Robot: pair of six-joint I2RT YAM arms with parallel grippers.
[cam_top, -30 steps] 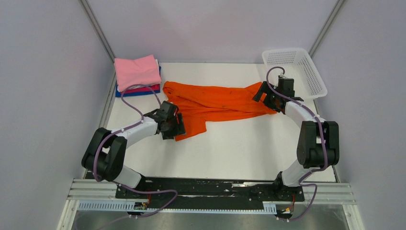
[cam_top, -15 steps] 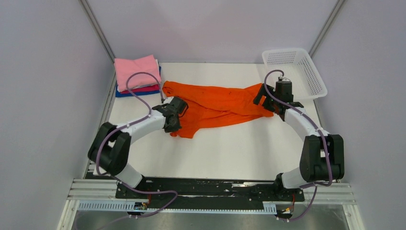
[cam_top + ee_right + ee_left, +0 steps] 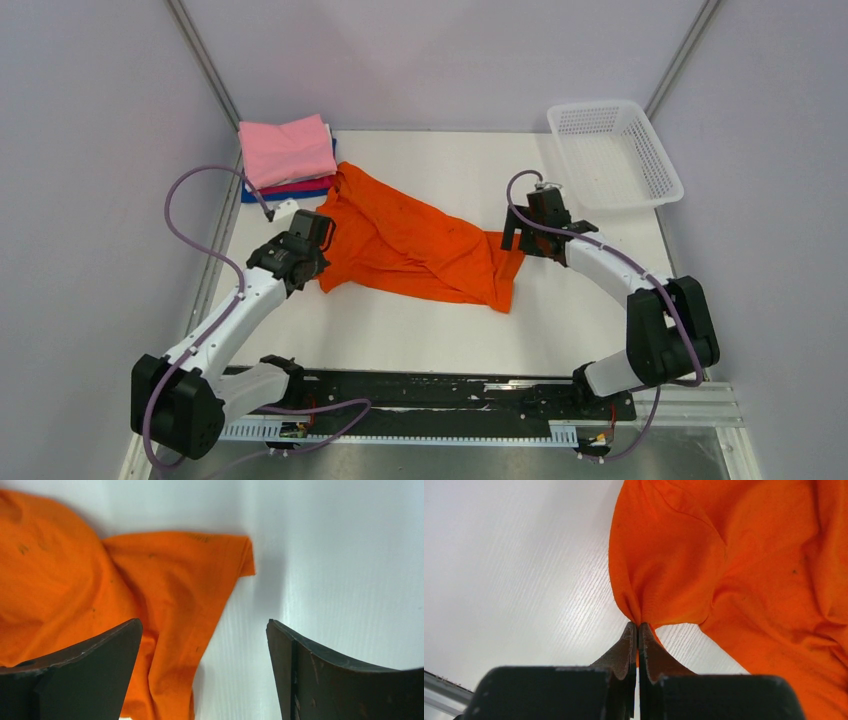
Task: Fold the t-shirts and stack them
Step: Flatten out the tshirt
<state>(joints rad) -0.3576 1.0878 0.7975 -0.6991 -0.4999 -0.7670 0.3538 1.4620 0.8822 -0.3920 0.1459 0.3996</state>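
Observation:
A crumpled bright orange t-shirt (image 3: pixel 410 245) lies slantwise across the middle of the white table (image 3: pixel 440 330). My left gripper (image 3: pixel 325 238) is shut on a pinched fold at the shirt's left edge (image 3: pixel 644 600), and the cloth bunches into its closed tips (image 3: pixel 638 625). My right gripper (image 3: pixel 513 240) hangs open over the shirt's right end (image 3: pixel 165 590). One of its fingers (image 3: pixel 95 655) is over the cloth and the other over bare table. Nothing is between the jaws. Folded t-shirts are stacked (image 3: pixel 287 155) at the back left, pink on top.
A white mesh basket (image 3: pixel 650 165) stands at the back right corner. Grey walls enclose the table on three sides. The arm bases and a black rail (image 3: pixel 440 395) run along the near edge.
My left gripper closed on the shirt's left edge and pulled it left, so the shirt now lies more spread out and slanted. The right gripper moved left and nearer, following the shirt's right end.

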